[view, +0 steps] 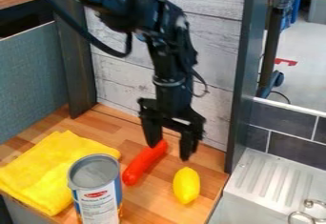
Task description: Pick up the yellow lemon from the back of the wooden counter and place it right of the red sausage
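The counter point(159, 206) is a light-brown wood-block surface, backed by a whitewashed plank wall point(210, 37) and bounded by dark upright posts. The black jointed arm point(172, 58) enters from the upper left, and its black two-finger hand point(169, 150) hangs over the rear of the counter. The hand is spread wide, with a gap between its fingertips. A silver-grey ribbed drainboard point(262, 178) adjoins the counter at the right.

A folded yellow cloth point(54, 170) lies at the left, extending to the front edge of the counter. A cylindrical can point(98, 201) with a metal rim stands upright beside it, near the front edge. Its top is grey and recessed; whether it is open or lidded, and its contents, cannot be determined. Its blue-and-white label carries a red patch and small print.

An elongated red-orange object point(144, 163) lies diagonally, its rear end near one fingertip; contact cannot be confirmed. A yellow lemon-shaped object point(187, 186) lies apart from it, near the right edge, with wood surface between them.
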Controlling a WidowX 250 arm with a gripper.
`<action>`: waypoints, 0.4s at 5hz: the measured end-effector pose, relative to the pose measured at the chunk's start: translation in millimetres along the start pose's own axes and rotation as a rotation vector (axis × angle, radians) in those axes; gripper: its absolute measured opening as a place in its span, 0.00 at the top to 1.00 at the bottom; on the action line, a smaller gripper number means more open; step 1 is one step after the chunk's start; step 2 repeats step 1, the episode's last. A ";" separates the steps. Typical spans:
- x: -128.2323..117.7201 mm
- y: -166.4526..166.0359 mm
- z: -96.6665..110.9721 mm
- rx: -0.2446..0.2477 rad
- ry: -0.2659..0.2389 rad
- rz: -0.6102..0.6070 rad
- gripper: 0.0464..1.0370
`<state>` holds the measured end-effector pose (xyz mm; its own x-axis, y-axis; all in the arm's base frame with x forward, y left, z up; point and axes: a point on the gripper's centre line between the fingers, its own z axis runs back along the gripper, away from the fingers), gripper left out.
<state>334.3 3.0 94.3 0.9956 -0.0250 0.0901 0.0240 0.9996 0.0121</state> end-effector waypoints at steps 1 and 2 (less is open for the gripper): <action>-13.7 24.4 16.2 0.003 0.018 0.020 0.04; -13.7 24.4 16.2 0.003 0.018 0.020 0.04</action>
